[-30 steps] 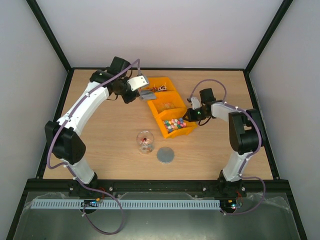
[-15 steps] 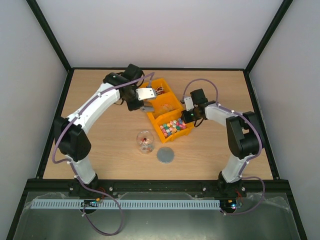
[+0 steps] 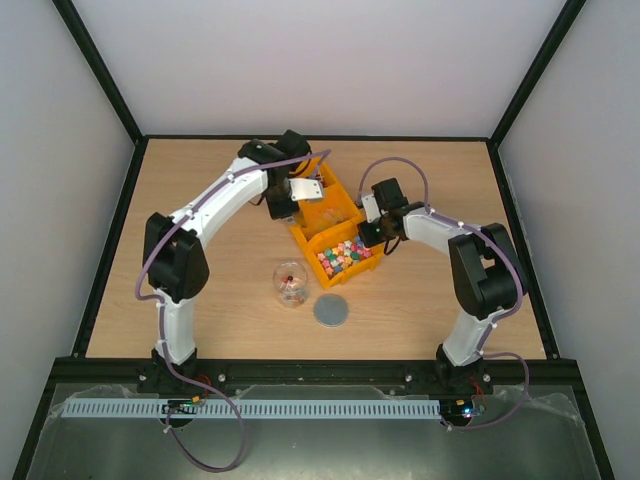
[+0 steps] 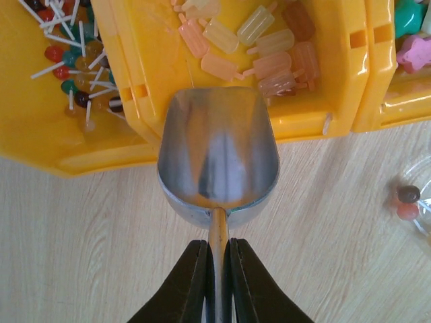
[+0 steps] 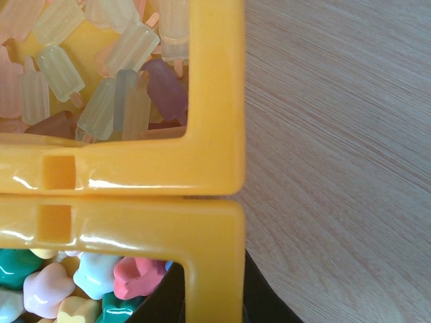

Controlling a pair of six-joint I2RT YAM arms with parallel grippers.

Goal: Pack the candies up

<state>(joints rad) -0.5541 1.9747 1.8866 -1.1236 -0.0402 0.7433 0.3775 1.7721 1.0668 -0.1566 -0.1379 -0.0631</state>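
Three joined yellow bins [image 3: 345, 215] hold the candies: lollipops [image 4: 64, 64], pale amber popsicle pieces [image 4: 252, 47] and pastel pieces [image 3: 340, 255]. My left gripper [image 4: 217, 266] is shut on the handle of the silver scoop [image 4: 219, 155]. The scoop is empty, and its mouth is at the near wall of the popsicle bin. It also shows in the top view [image 3: 305, 188]. My right gripper [image 5: 212, 299] is shut on the wall of the pastel bin [image 5: 209, 229], one finger inside and one outside. In the top view the right gripper [image 3: 372, 232] is at the bins' right side.
A clear jar [image 3: 290, 283] with a few candies stands on the table in front of the bins; its rim shows in the left wrist view [image 4: 414, 202]. A grey round disc [image 3: 332, 310] lies to its right.
My left arm has swung right with the scoop, from the bins' far left corner to over the bins. My right gripper has moved left, and the bins have shifted and turned with it.
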